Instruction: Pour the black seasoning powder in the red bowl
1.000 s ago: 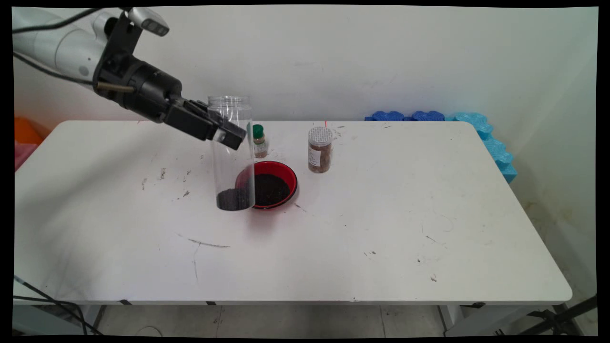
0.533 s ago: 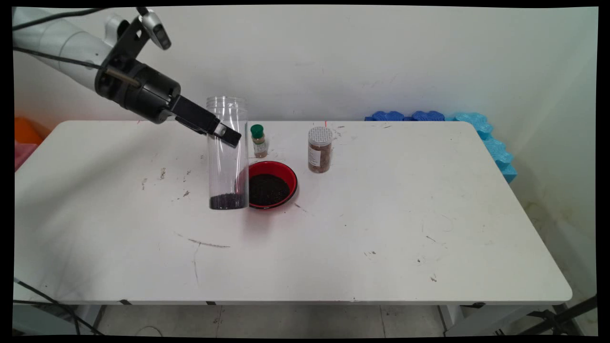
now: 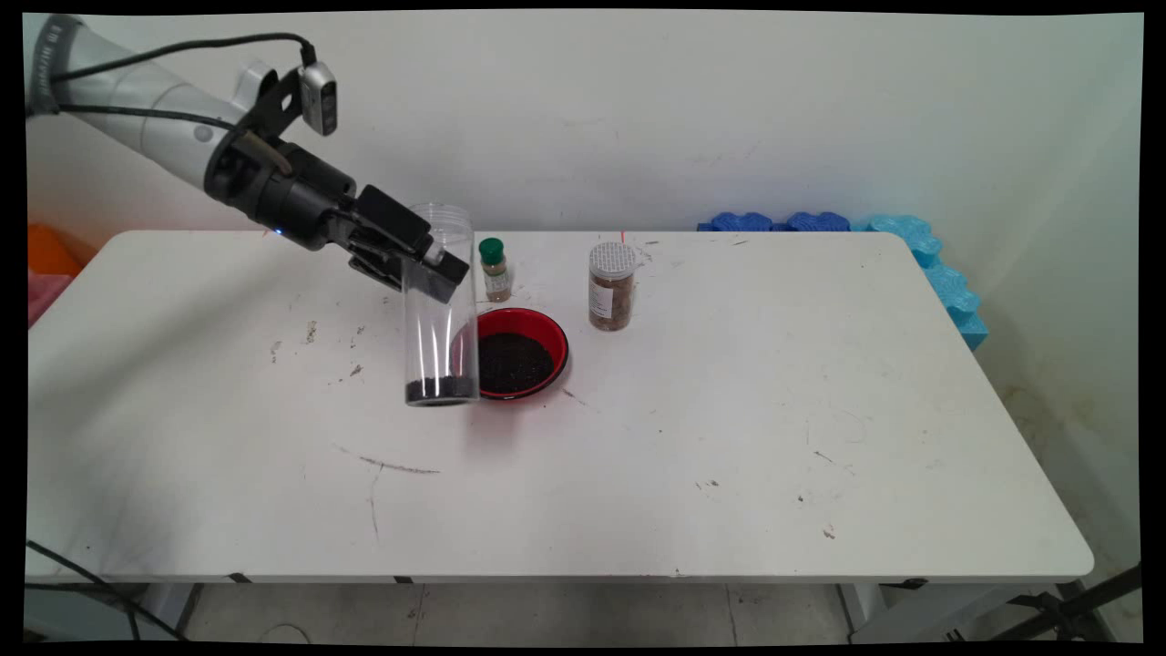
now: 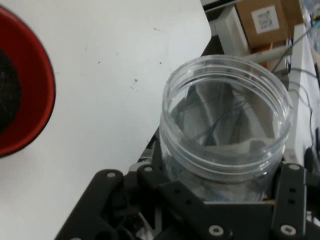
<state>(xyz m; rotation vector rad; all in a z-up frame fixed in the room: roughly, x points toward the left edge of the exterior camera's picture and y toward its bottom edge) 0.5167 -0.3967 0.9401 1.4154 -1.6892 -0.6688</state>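
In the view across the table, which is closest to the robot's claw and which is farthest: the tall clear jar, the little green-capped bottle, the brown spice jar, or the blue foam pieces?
Measured from the gripper:
1. Tall clear jar: gripped near its top.
2. Green-capped bottle: just right of the gripper, behind the red bowl.
3. Brown spice jar: farther right.
4. Blue foam pieces: the table's far right corner.

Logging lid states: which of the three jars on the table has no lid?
The tall clear jar in the gripper. Its mouth is open; the small green-capped bottle and the brown spice jar are capped.

Green-capped bottle (image 3: 495,271), brown spice jar (image 3: 610,286), blue foam (image 3: 911,251)
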